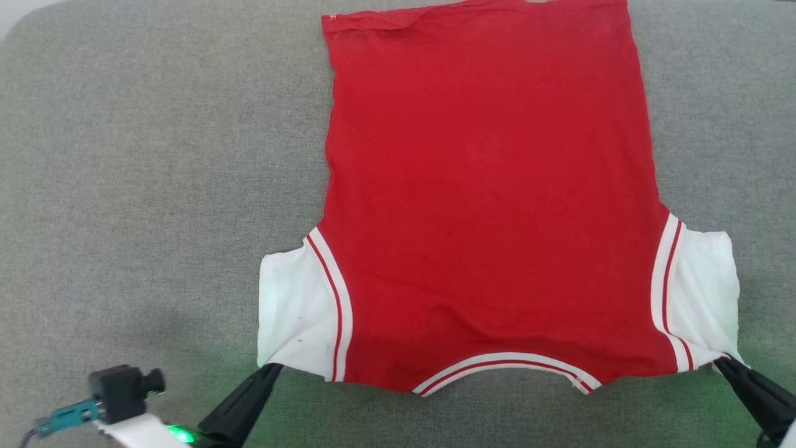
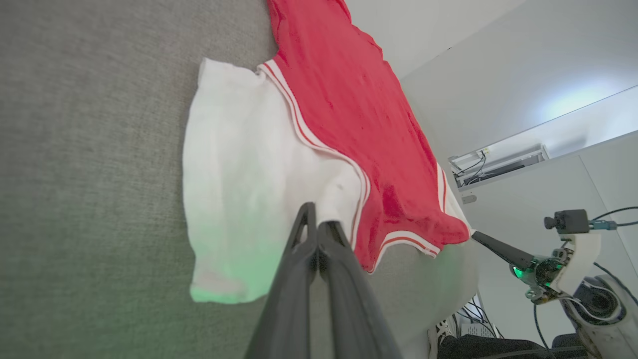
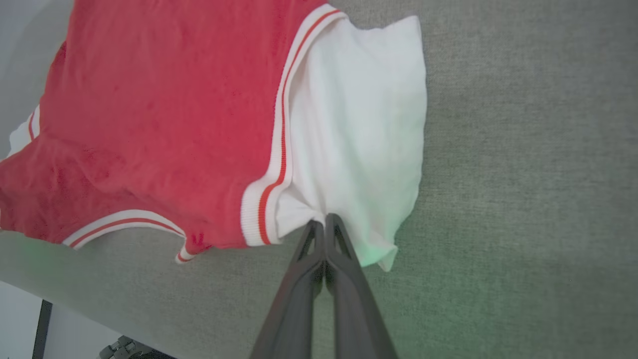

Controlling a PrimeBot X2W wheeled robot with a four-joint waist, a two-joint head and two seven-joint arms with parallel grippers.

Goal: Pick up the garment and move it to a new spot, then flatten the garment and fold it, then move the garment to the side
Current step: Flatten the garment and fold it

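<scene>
The garment [image 1: 491, 199], a red jersey with white panels and striped trim, lies spread flat on the grey surface, collar toward me. My left gripper [image 1: 272, 368] is shut on its near left white corner; the left wrist view has that gripper [image 2: 317, 224] pinching the white cloth of the garment [image 2: 344, 104]. At the near right, my right gripper [image 1: 721, 359] is shut on the other white corner. The right wrist view looks down that gripper [image 3: 325, 219], its fingers closed on the white edge of the garment [image 3: 164, 99]. No numerals are visible.
The grey fabric surface [image 1: 155, 186] extends wide to the left of the garment and in a narrower strip to the right. Its rounded far left corner [image 1: 18, 31] meets a pale floor. A small camera [image 1: 121, 389] sits on my left wrist.
</scene>
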